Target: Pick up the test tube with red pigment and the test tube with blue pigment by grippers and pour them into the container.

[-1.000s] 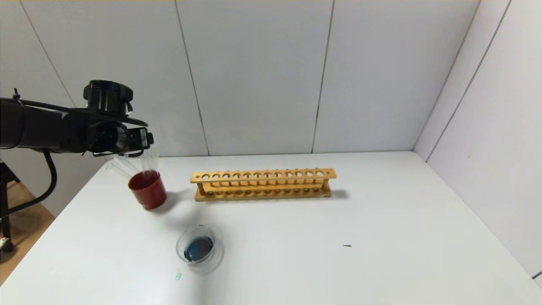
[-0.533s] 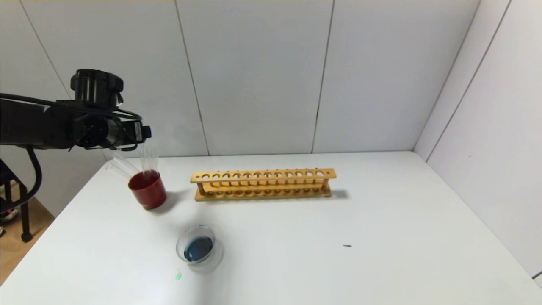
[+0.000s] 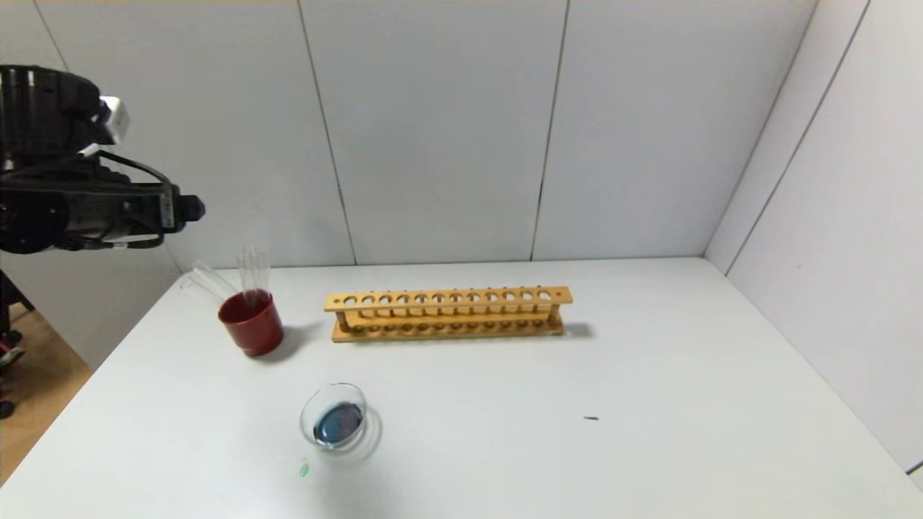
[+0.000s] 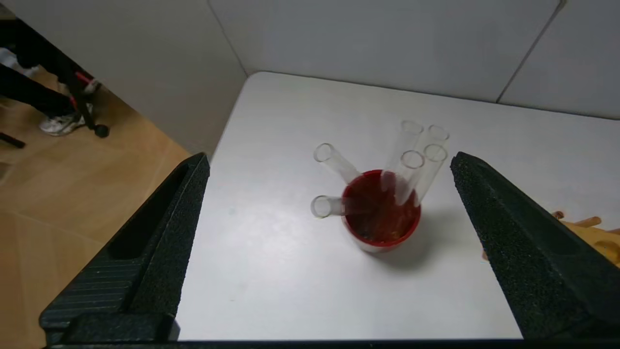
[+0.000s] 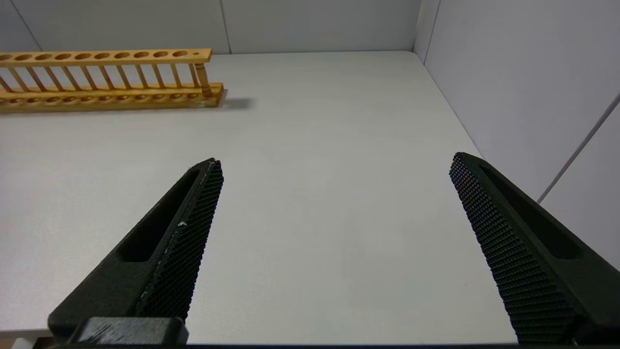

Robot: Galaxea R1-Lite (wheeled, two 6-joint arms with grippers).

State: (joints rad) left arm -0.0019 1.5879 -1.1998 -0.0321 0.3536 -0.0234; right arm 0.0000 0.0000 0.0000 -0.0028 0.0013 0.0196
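Note:
No tube with red or blue liquid shows. Several colourless empty tubes (image 3: 252, 270) lean in a dark red cup (image 3: 251, 324) at the table's back left; they also show in the left wrist view (image 4: 411, 167), in the cup (image 4: 380, 213). The container (image 3: 335, 422), a clear glass dish, holds dark blue liquid near the front left. My left gripper (image 3: 184, 210) is high, left of and above the cup; in its wrist view it (image 4: 329, 157) is open and empty. My right gripper (image 5: 334, 162) is open and empty over bare table, out of the head view.
A wooden test tube rack (image 3: 447, 313) with empty holes stands across the back middle; its end shows in the right wrist view (image 5: 104, 77). A small teal drop (image 3: 303, 470) lies in front of the dish. White walls close the back and right.
My left gripper has risen and drawn back to the left, away from the cup. The tubes, cup and dish have stayed put.

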